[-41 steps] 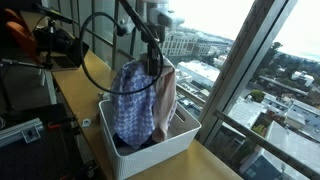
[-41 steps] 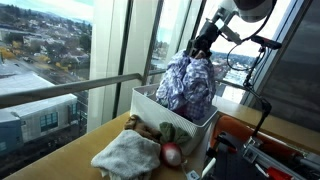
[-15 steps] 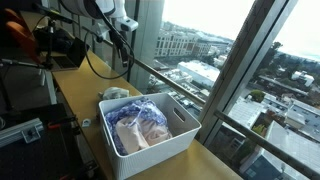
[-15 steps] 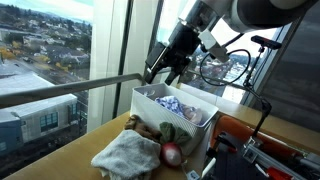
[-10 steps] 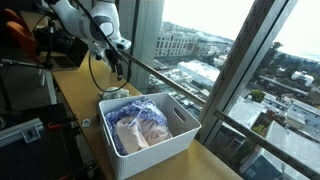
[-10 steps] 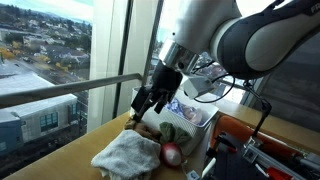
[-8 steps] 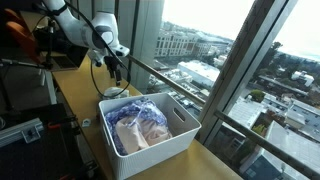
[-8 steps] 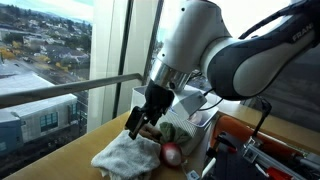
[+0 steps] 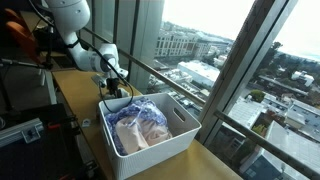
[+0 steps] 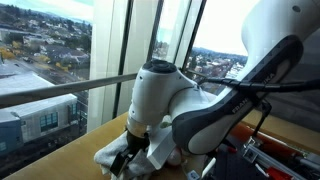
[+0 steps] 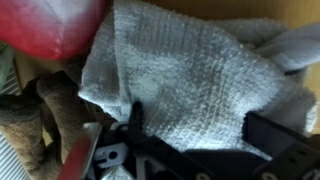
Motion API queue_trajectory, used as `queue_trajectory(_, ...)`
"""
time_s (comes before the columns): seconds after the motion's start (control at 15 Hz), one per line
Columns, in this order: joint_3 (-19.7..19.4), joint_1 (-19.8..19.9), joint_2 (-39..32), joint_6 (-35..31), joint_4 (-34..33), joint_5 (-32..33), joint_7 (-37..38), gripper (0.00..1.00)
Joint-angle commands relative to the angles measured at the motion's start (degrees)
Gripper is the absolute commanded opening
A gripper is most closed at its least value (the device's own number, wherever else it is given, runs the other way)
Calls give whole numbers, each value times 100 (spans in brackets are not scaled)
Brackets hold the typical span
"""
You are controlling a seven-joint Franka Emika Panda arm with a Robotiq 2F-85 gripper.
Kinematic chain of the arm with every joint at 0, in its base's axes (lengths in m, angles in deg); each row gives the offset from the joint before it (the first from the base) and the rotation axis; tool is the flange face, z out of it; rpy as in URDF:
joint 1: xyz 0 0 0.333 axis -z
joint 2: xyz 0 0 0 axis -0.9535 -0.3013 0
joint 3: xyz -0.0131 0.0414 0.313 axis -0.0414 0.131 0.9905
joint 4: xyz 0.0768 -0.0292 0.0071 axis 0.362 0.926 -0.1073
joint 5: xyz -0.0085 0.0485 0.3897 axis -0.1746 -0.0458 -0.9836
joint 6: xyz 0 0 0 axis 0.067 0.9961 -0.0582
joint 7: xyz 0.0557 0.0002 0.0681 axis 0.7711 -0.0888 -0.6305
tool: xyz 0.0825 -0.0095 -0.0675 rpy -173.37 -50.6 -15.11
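Wrist view: grey towel [image 11: 190, 65] lies directly beneath the claw [image 11: 200, 125], its jaws spread wide.

The towel [image 11: 190, 70] is pale grey-white with a fine waffle weave; the round thing [image 11: 45, 22] at its edge is deep red; the lumpy thing [image 11: 25, 120] is dull brown; the gripper [image 11: 200, 125] is black, and the arm [image 10: 165, 90] that carries it is white with grey shading; the basket [image 9: 165, 152] is plain white; the patterned cloth [image 9: 140, 108] in it is blue and white; the plain cloth [image 9: 135, 135] with it is pale pink; the table [image 9: 80, 110] is tan wood.
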Motion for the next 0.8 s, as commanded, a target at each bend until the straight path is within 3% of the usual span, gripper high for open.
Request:
queue_trajectory(0.0,7,0,-393,134,-288,-250,-261,75)
queue_trajectory(0.13,199,143,-180,247,-153,-493,-493,67)
queue_trajectory(0.53,823,585,1232,963,496,-1546,-1315,19)
queue_trajectory(0.73,1054,777,2029,1260,694,-1956,-1505,2)
